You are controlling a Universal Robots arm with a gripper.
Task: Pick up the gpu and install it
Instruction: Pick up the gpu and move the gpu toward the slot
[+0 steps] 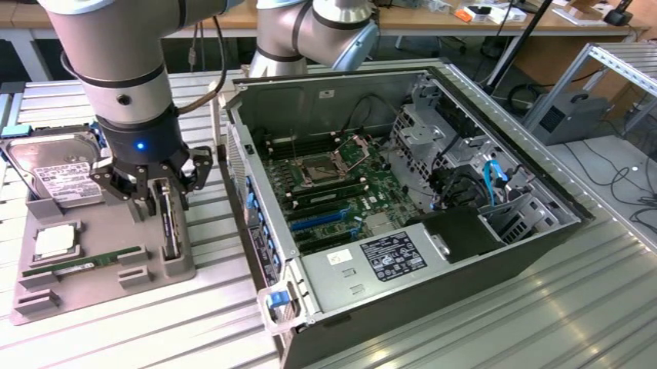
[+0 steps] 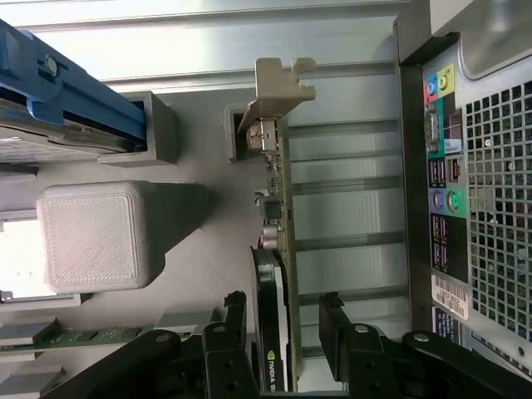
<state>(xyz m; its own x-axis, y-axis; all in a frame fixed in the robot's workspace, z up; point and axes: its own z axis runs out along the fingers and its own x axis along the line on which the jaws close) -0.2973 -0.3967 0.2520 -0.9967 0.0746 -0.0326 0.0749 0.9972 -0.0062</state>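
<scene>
The gpu [image 1: 169, 231] stands on edge in a slot of the grey holder tray [image 1: 154, 273], to the exterior view's left of the open computer case [image 1: 411, 192]. My gripper [image 1: 165, 201] has come down over it, one finger on each side of the card. In the wrist view the gpu [image 2: 278, 241] shows its green board, silver end bracket and black cooler. The gripper [image 2: 283, 332] straddles the cooler end, open. Its fingers [image 2: 332, 324] leave a gap on the board side. On the cooler side the finger sits close to the card.
The tray also holds a silver hard drive [image 1: 61, 173], a processor [image 1: 57, 240] and a green memory stick [image 1: 72, 267]. The case's rear port panel [image 2: 440, 166] lies close beside the tray. The motherboard [image 1: 328, 192] sits exposed inside the case, on a slatted metal table [image 1: 513, 323].
</scene>
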